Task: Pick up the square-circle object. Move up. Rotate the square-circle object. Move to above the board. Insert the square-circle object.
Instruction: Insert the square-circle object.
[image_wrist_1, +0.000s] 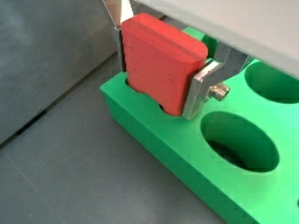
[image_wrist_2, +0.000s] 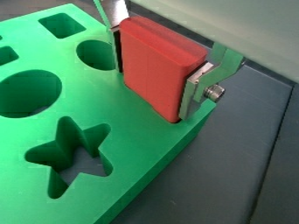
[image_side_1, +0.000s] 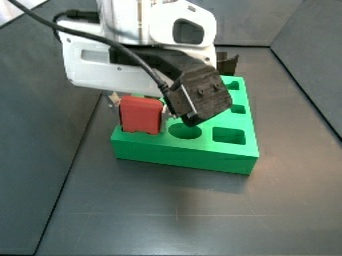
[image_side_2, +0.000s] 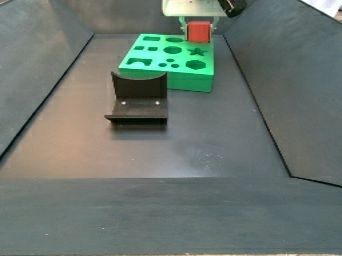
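Observation:
The square-circle object (image_wrist_1: 159, 61) is a small red block held upright between my silver fingers (image_wrist_1: 205, 86). My gripper (image_wrist_1: 163, 59) is shut on it. Its lower end sits in a cut-out at the corner of the green board (image_wrist_1: 146, 122); how deep it sits is hidden. Both wrist views show this, with the block (image_wrist_2: 158, 70), my gripper (image_wrist_2: 159, 66) and the board (image_wrist_2: 140, 166). In a side view the red block (image_side_1: 138, 115) stands at the board's (image_side_1: 201, 155) near left corner under my gripper (image_side_1: 139, 112). In a side view the block (image_side_2: 198, 32) is at the board's (image_side_2: 195, 79) far right.
A dark black curved holder (image_side_2: 138, 95) stands on the floor in front of the board. Grey walls enclose the floor (image_side_2: 160, 150). The board has star (image_wrist_2: 68, 153), round (image_wrist_1: 239, 140) and square (image_side_1: 230, 131) holes near the block.

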